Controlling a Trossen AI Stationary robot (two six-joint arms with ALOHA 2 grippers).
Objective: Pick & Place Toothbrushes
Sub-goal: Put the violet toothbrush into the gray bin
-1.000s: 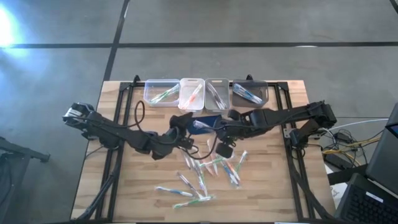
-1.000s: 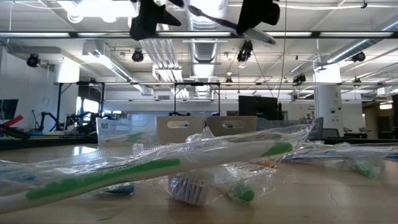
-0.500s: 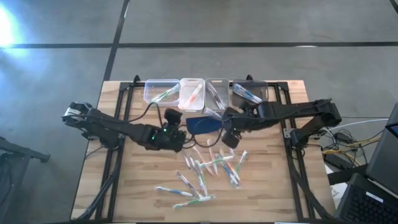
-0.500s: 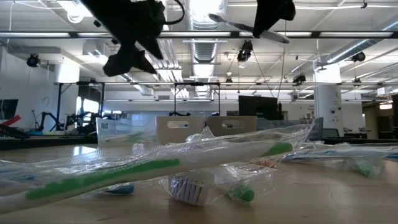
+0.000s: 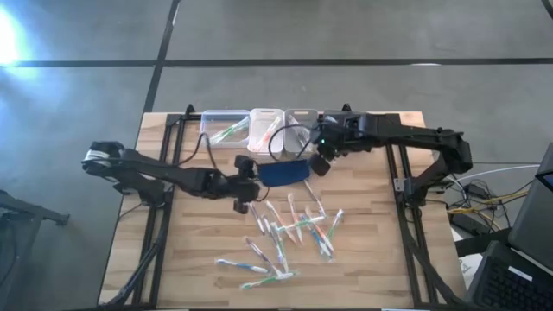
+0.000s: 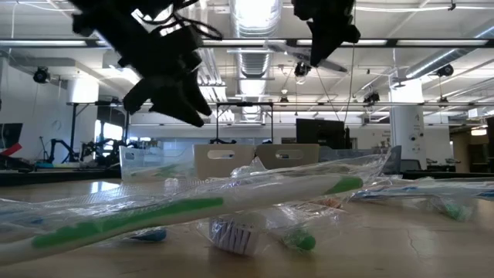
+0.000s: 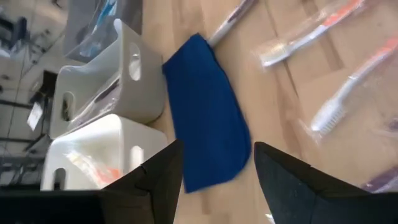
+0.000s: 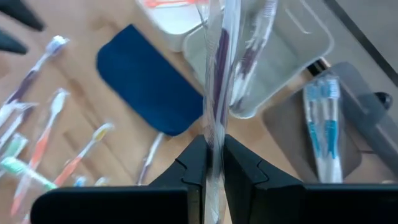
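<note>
We see the wooden table [image 5: 173, 259] carrying four bins [image 5: 285, 126] along its far edge. Our left gripper [image 5: 243, 184], fingers spread and empty, hovers beside the blue pad [image 5: 283, 171]. Our right gripper [image 5: 320, 160] pinches a wrapped toothbrush [image 8: 214, 93] near the bins; the loose toothbrushes [image 5: 289, 238] lie scattered nearer the front.

Glossy-wrapped toothbrushes [image 6: 231, 202], seemingly wooden table [image 5: 380, 259]
</note>
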